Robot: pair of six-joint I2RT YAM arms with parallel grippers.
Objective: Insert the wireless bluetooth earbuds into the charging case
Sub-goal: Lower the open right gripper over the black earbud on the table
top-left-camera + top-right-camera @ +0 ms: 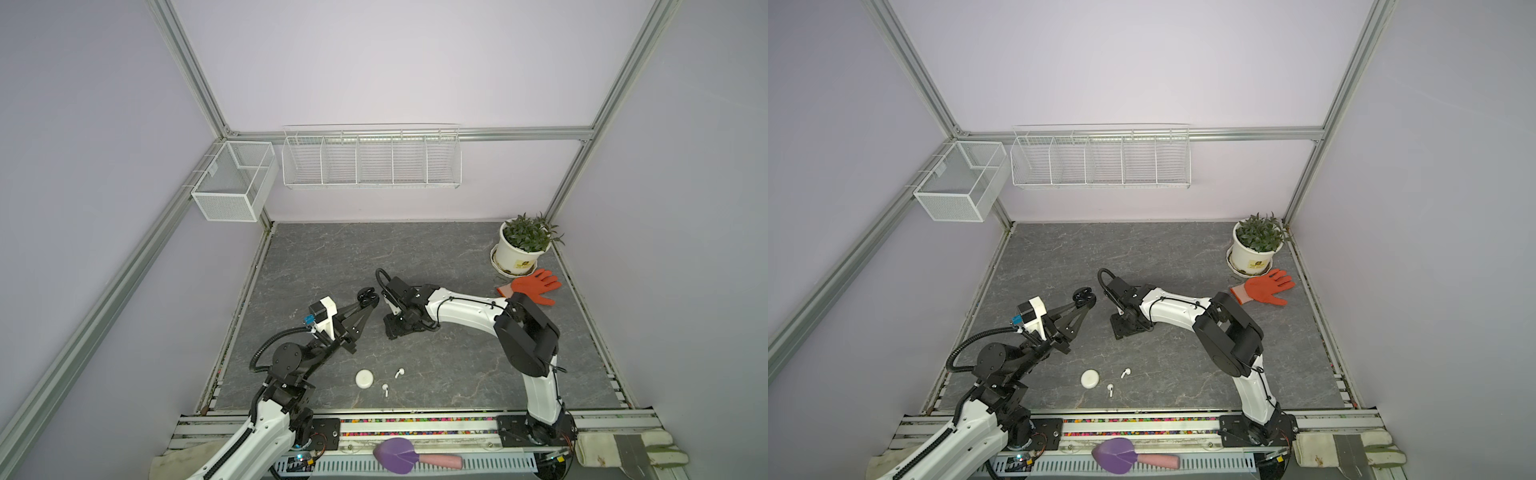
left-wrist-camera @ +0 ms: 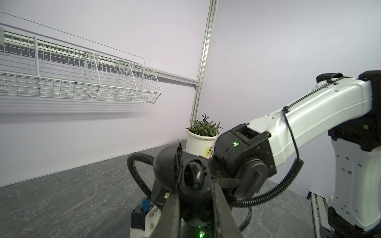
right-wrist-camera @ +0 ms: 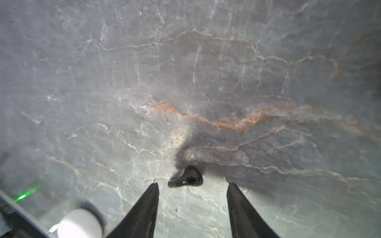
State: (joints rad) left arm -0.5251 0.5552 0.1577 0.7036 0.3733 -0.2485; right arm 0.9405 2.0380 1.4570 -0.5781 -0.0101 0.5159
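One black earbud [image 3: 185, 179] lies on the table [image 3: 206, 61] between the right gripper's [image 3: 193, 183] spread jaws, untouched. It looks tiny, glossy and probably slippery, so pinch across its body. At its 10 o'clock, the left gripper [image 1: 367, 305] clamps the open black charging case [image 2: 194, 177].

grey stone-look table [image 3: 185, 61]: matt, faintly rough, pale and rust veins.
small black earbud [image 3: 185, 179]: glossy plastic, bright highlights.
black fingers [image 3: 144, 212]: matt, hard plastic look.
open black charging case [image 2: 194, 179]: smooth plastic, soft sheen.
round white case [image 1: 365, 378]: smooth plastic, slight sheen.
orange glove [image 1: 533, 286]: knitted cloth, textured.
white wire shelf basket [image 1: 370, 160]: coated metal.
silver frame rails [image 1: 498, 134]: brushed metal, dull shine.
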